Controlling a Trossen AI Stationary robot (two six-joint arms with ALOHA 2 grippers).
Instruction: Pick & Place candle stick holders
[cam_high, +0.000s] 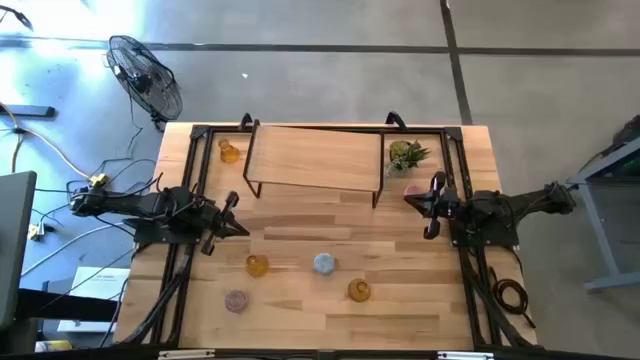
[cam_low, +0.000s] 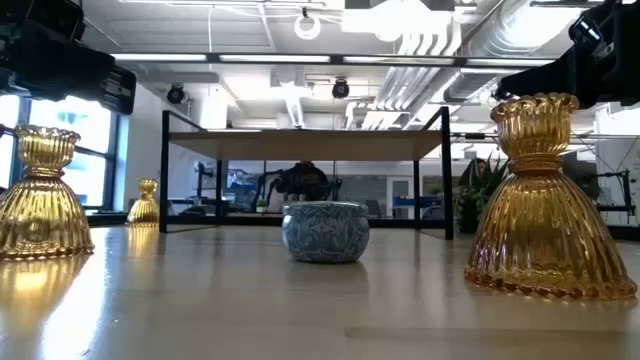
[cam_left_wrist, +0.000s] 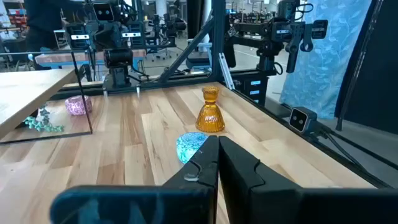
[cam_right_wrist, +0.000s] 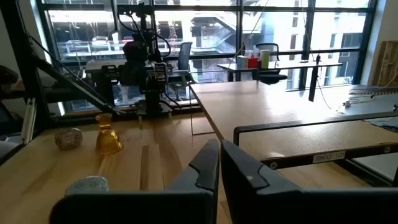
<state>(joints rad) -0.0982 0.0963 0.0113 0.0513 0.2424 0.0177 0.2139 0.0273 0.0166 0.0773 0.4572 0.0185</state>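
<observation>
Candle holders (cam_high: 258, 265) stand scattered, untouched; the left gripper (cam_high: 237, 228) and right gripper (cam_high: 432, 208) hover closed and empty. Open wide before descending, then grasp the narrow neck squarely.

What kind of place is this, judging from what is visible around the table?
Probably a robotics lab in an open-plan office: other robot arm rigs stand on workbenches beyond the table, exposed ducts run along the ceiling, and desks with office chairs sit by large windows.
</observation>
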